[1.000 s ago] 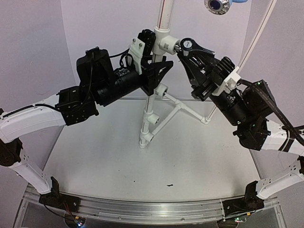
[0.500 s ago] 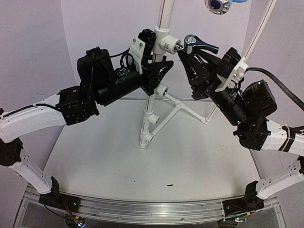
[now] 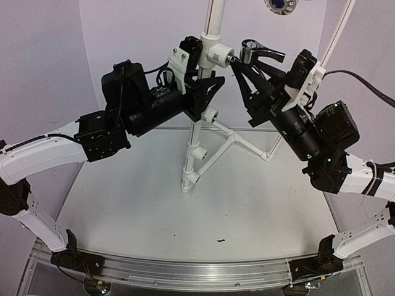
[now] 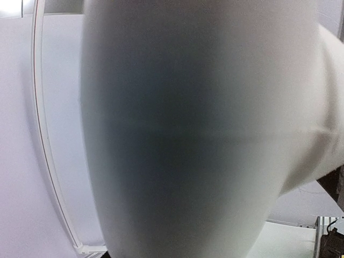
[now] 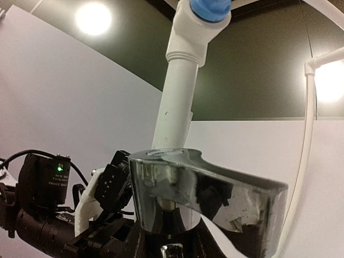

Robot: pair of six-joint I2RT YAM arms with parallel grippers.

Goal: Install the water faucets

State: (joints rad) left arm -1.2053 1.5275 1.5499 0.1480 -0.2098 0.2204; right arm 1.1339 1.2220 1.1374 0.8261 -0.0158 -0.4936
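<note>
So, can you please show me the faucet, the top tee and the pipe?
faucet point(image 5: 172, 193): right wrist view, on its chrome body.
top tee point(image 3: 212, 50): top external view, on its white middle.
pipe point(image 3: 213, 15): top external view, on the upright part above the top tee.

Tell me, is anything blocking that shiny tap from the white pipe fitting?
Nothing visible. The faucet, held by the right gripper, sits right at the fitting's side opening. The left gripper clamps the pipe from the opposite side.
</note>
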